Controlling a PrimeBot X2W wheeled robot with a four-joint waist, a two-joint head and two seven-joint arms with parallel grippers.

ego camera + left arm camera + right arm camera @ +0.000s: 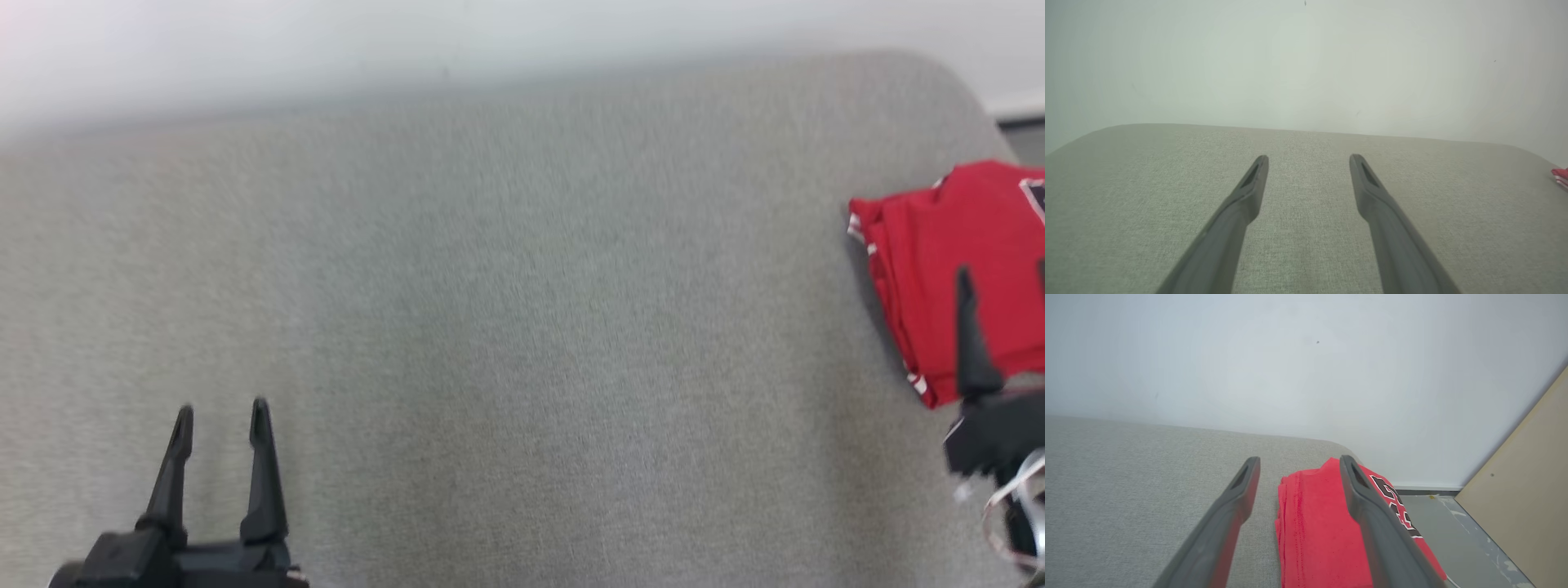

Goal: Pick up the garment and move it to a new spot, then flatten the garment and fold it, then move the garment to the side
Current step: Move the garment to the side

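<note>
The garment [955,261] is a red jersey with white trim and dark lettering, folded into a compact stack near the right edge of the grey fabric surface [490,327]. Over its near part stands my right gripper [1004,273], open, with one finger [971,335] showing and the other cut off by the frame edge. In the right wrist view the garment [1314,535] lies between and below the spread fingers, and nothing is gripped [1298,461]. My left gripper [222,408] stands open at the lower left over bare fabric [1308,157]. A red corner of the garment [1560,175] shows at the far right of the left wrist view.
A pale wall [408,49] runs behind the grey surface. Right of the surface's rounded corner lies grey floor [1453,539], with a tan board [1527,490] leaning there. Cables [1012,498] hang by my right wrist.
</note>
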